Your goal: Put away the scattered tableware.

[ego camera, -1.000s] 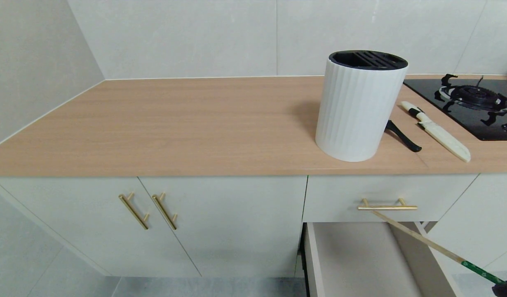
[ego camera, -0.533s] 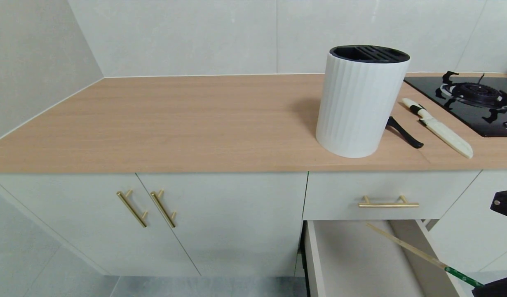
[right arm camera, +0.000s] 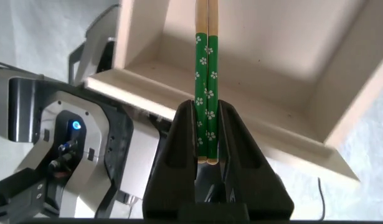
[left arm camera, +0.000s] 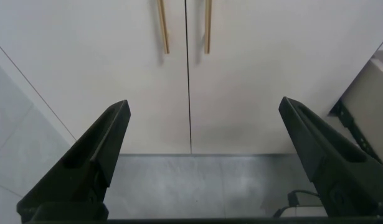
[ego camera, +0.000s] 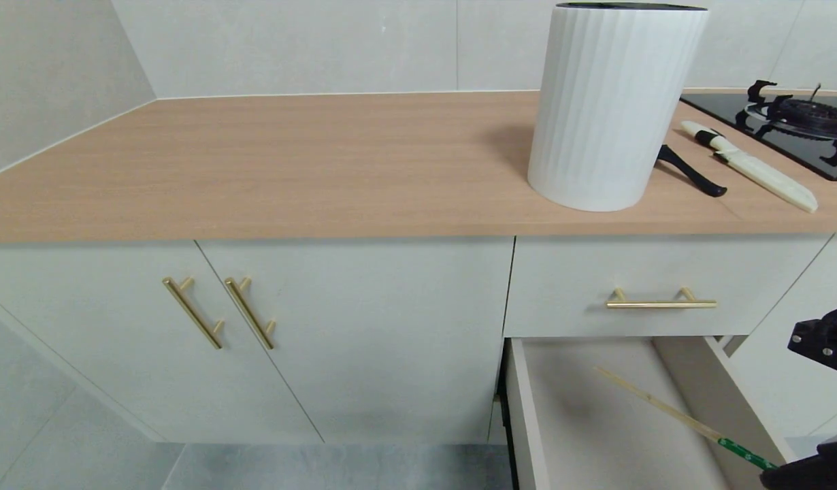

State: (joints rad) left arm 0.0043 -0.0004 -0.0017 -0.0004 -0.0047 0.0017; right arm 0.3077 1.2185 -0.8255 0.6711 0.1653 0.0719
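Chopsticks (right arm camera: 203, 62) pinched in right tool (right arm camera: 208, 112), angled, seemingly over drawer (ego camera: 525, 422).

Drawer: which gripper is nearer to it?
Right. The right gripper, shut on the chopsticks, is at the open drawer's front edge, sticks reaching over it. The left gripper, open, faces the cabinet doors beside the drawer.

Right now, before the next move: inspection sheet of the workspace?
surface: wooden countertop, knife block at its right end.
job's things: chopsticks pointing into open drawer; white knife and black-handled utensil lie beside knife block.
clutter: nothing seen.
tools: right tool shut on chopsticks; left tool open, facing cabinet doors.
cables: thin dark loop near floor, origin unclear.
surroundings: tiled wall, gas hob right of the knives.
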